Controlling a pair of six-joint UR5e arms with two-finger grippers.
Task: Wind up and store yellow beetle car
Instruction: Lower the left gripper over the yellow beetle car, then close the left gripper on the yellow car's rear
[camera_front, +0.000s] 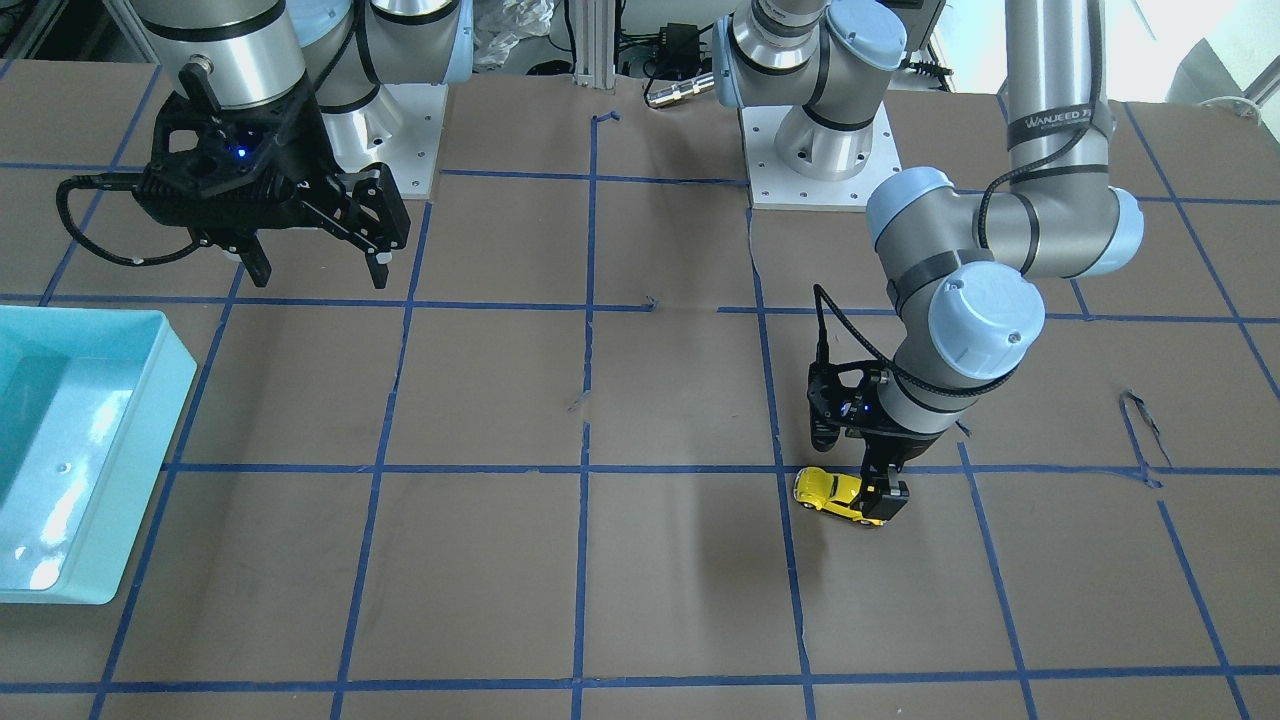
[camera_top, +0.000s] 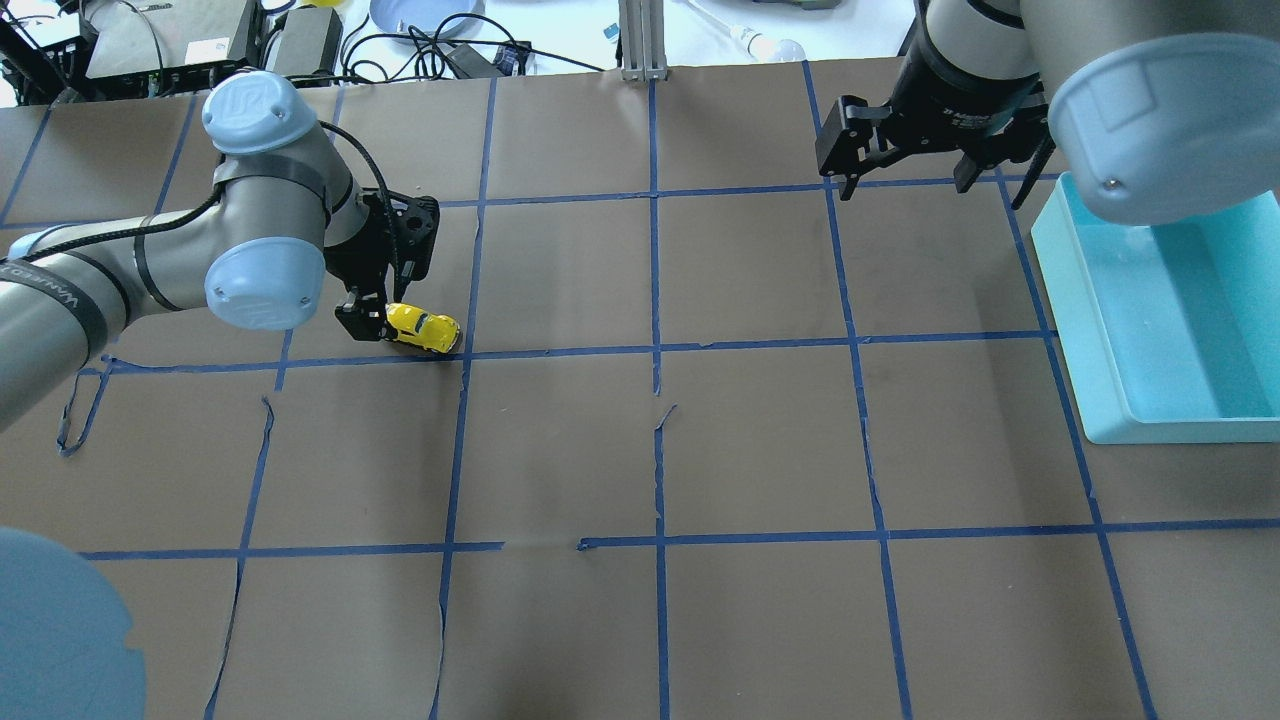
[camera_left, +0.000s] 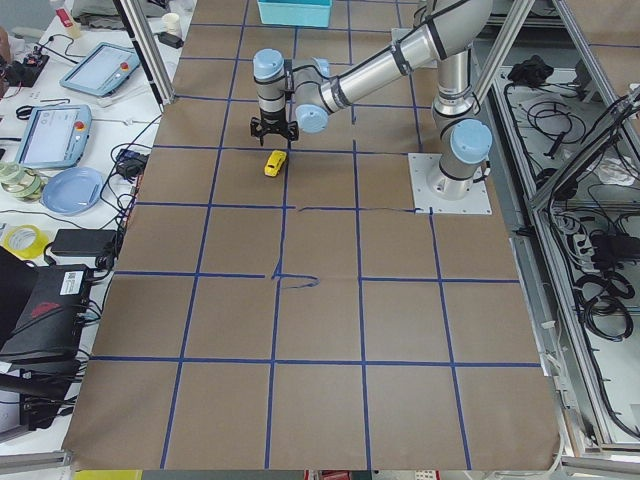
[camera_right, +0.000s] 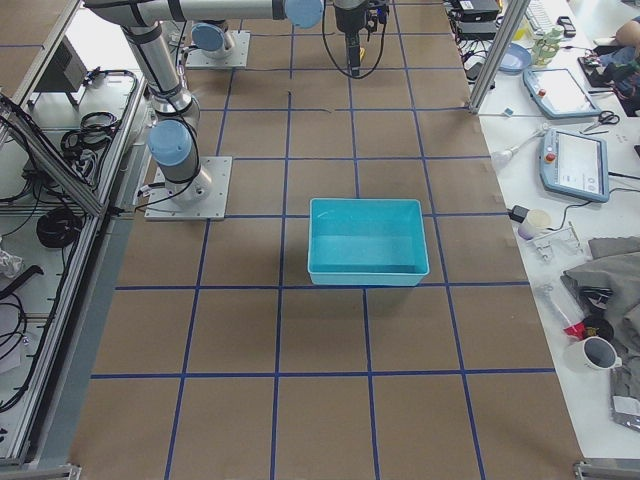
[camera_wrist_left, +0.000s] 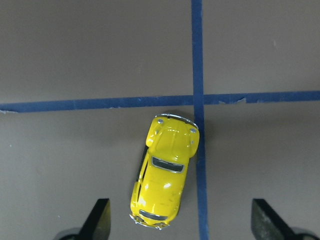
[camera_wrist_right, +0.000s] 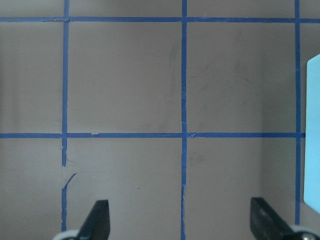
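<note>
Left tool (camera_wrist_left: 181, 218) points straight down, spread wide over the yellow beetle car (camera_wrist_left: 165, 172).

Brown-papered desk (camera_top: 760, 440), blue tape grid (camera_top: 655, 300); overhead view: yellow beetle car (camera_top: 424, 328) mid-left, turquoise tub (camera_top: 1150, 428) at right edge.

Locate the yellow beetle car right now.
In the overhead view's left half, the yellow beetle car sits on the table beside a blue tape crossing, one end below the open left gripper.
</note>
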